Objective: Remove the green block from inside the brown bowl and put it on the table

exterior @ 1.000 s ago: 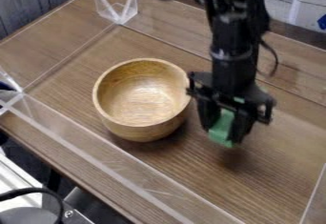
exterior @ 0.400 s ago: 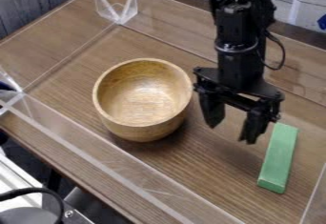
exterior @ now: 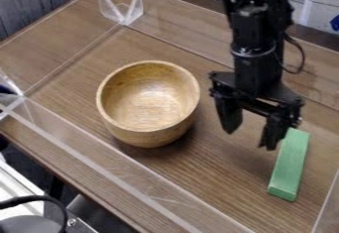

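Note:
The green block [exterior: 288, 165] lies flat on the table [exterior: 159, 168] at the right, lengthwise toward the camera, close to the clear right wall. My gripper [exterior: 252, 128] hangs just left of the block's far end, pointing down, open, with nothing between its black fingers [exterior: 227, 117]. The brown bowl [exterior: 150, 100] stands left of the gripper, upright, its pale inside bare.
Low clear acrylic walls [exterior: 79, 163] edge the table on all sides, with a clear corner bracket [exterior: 123, 7] at the back left. The black arm [exterior: 255, 29] rises behind the gripper toward the top right.
A second ago the gripper held the green block upright beside the bowl. It let go, and the block now lies flat on the table. The open gripper has drifted slightly right.

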### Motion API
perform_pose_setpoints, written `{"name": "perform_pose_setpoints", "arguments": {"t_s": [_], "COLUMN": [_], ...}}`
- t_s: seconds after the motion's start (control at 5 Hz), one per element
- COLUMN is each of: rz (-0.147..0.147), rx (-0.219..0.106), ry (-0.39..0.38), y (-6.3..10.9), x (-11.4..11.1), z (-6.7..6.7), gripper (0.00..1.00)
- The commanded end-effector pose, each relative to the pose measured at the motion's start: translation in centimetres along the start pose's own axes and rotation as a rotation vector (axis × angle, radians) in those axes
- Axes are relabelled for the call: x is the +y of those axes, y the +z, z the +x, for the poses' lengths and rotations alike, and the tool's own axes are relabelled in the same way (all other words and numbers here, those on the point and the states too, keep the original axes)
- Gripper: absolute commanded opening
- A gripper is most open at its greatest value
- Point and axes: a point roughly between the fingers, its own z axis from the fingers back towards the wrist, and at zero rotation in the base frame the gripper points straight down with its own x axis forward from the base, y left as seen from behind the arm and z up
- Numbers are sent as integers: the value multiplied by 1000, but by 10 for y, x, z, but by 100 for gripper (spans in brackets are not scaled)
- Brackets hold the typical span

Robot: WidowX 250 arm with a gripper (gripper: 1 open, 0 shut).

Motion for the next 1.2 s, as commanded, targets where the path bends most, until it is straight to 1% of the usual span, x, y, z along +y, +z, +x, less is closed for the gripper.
{"name": "perform_pose_setpoints", "arguments": {"t_s": [0.0, 0.2, 0.4, 0.6, 0.8, 1.0], "rz": [8, 21, 21, 25, 38, 48], "rx": [-72, -88, -46, 1, 7, -18], "ry": [-15, -18, -15, 3, 29, 54], "y": [6, -3, -10, -14, -25, -23], "x": [-21, -41, -55, -56, -53, -48], "z": [17, 24, 27, 28, 33, 39], "gripper": [100, 100, 100, 100, 0, 0]}}
